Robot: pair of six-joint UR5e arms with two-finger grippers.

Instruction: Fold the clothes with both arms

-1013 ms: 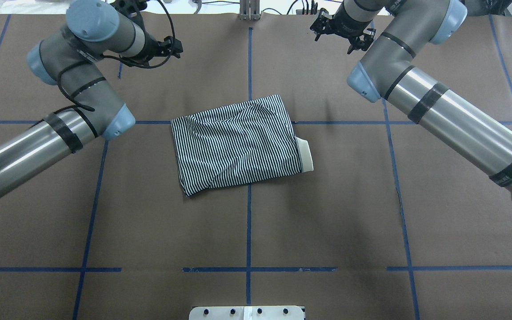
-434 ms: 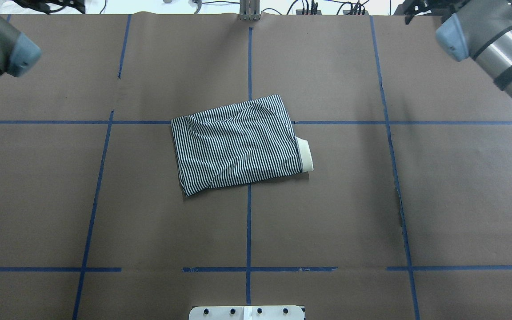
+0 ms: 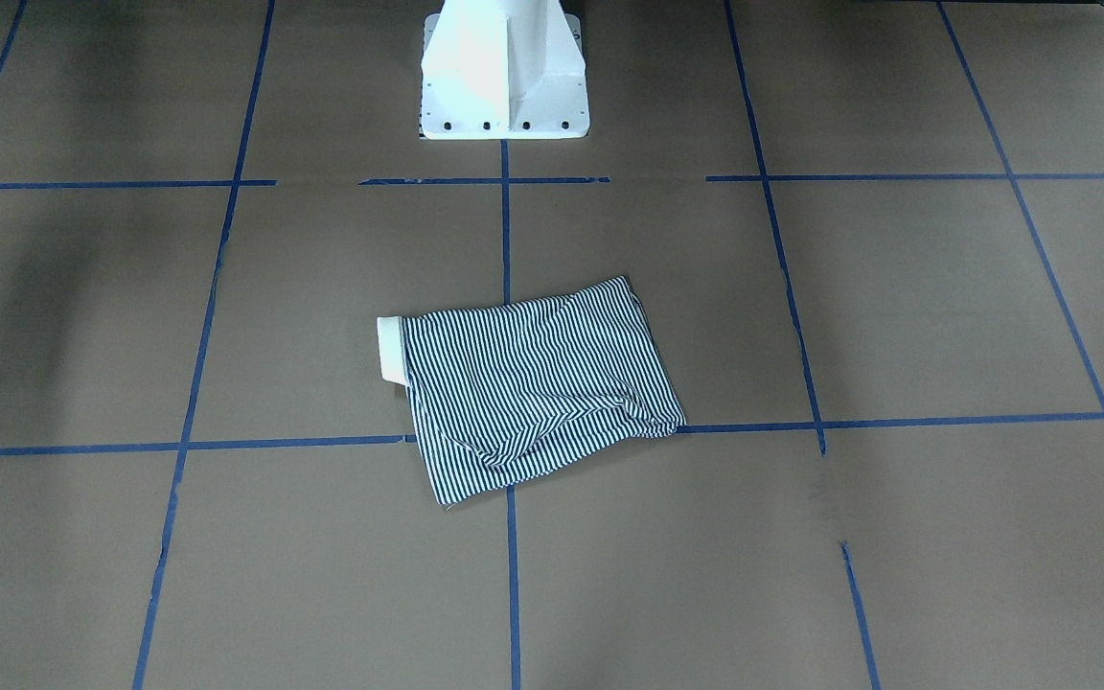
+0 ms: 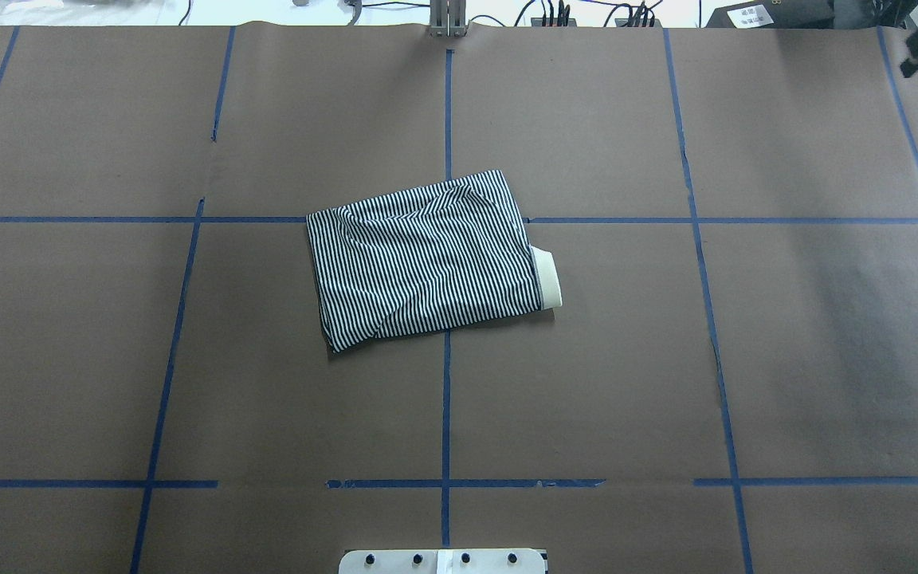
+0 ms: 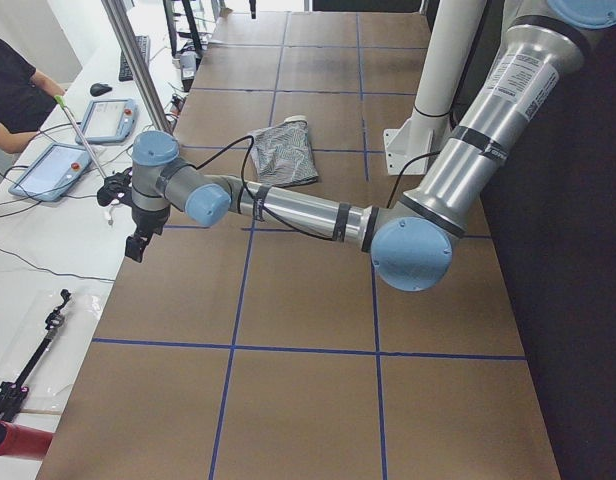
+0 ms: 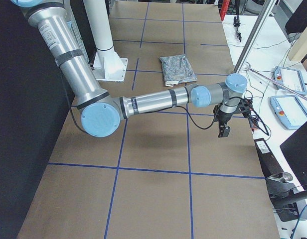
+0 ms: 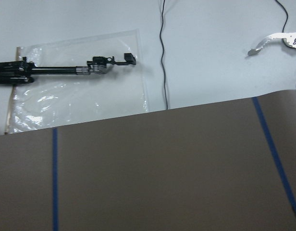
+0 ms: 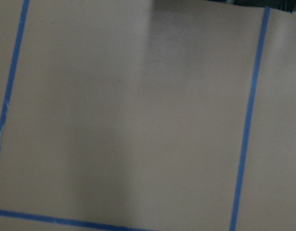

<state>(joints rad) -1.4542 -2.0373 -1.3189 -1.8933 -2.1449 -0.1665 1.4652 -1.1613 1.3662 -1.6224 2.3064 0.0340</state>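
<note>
1. The polo shirt [image 4: 427, 259] lies as a compact striped rectangle near the middle of the desk [image 4: 188, 383]. Its cream collar [image 4: 547, 277] pokes out on the right in the overhead view. No sleeve or hem trails loose, so I judge the folding essentially done.
2. Nothing touches the shirt. The left arm [image 5: 298, 210] and right arm [image 6: 153, 101] reach toward opposite ends of the desk, well apart from the cloth. I read this as leaving the fold open to inspection.
3. The left end effector [image 5: 136, 243] hangs pointing down over the desk's left end, and its camera sees brown cover and a white bench [image 7: 210, 48]. I cannot tell whether its fingers are spread or closed.
4. The right end effector [image 6: 224, 130] hangs likewise at the right end, and its camera sees only bare cover and blue tape lines [image 8: 249, 120]. It is open, though I cannot tell how wide.
</note>
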